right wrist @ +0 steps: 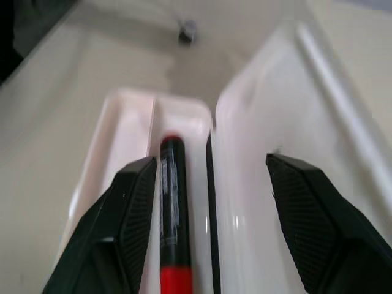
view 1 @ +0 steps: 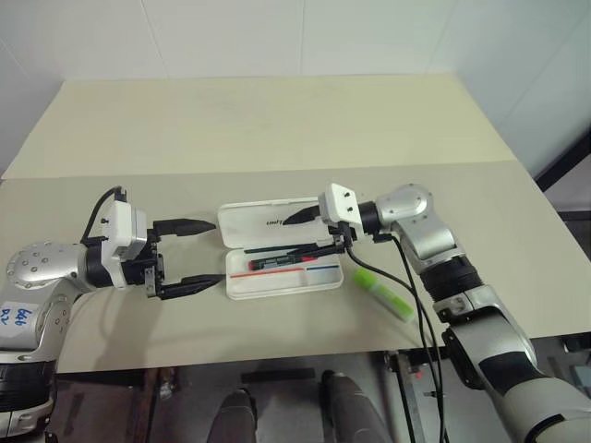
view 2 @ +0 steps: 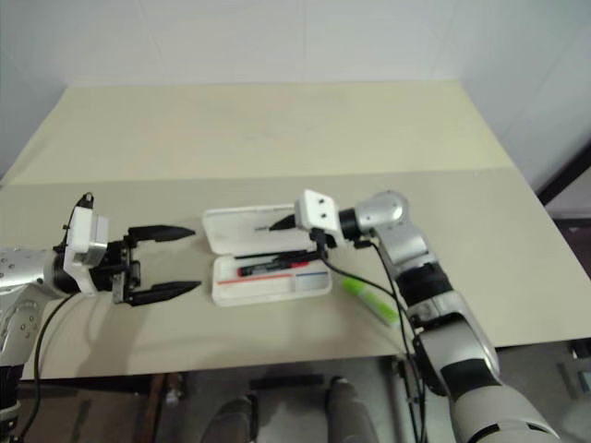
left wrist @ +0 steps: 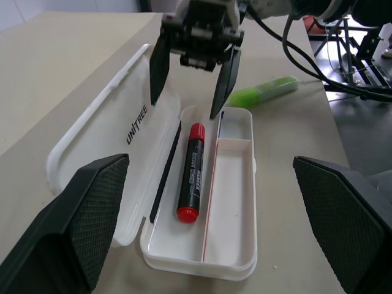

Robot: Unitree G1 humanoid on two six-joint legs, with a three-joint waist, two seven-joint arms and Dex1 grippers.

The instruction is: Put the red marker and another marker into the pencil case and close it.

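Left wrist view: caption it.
Open right gripper above black red-capped marker lying in open white plastic case.

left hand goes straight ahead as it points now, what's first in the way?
Probably the open case: the left hand points level at its near end, apart from it. Height is unclear; it might pass over toward the right hand.

Setting: robot test room or lab, plain staged workspace
Evidence: bare beige table (view 1: 277, 129) filling centre of frame, seam across middle; blank white tiled wall (view 1: 277, 37) along top of frame; dark metal frame (left wrist: 355, 55) and loose black cables (left wrist: 306, 55) on floor, upper right of left wrist view; white pencil case (view 1: 277, 277) at centre, lid lettered "UNITREE"; no household furnishings
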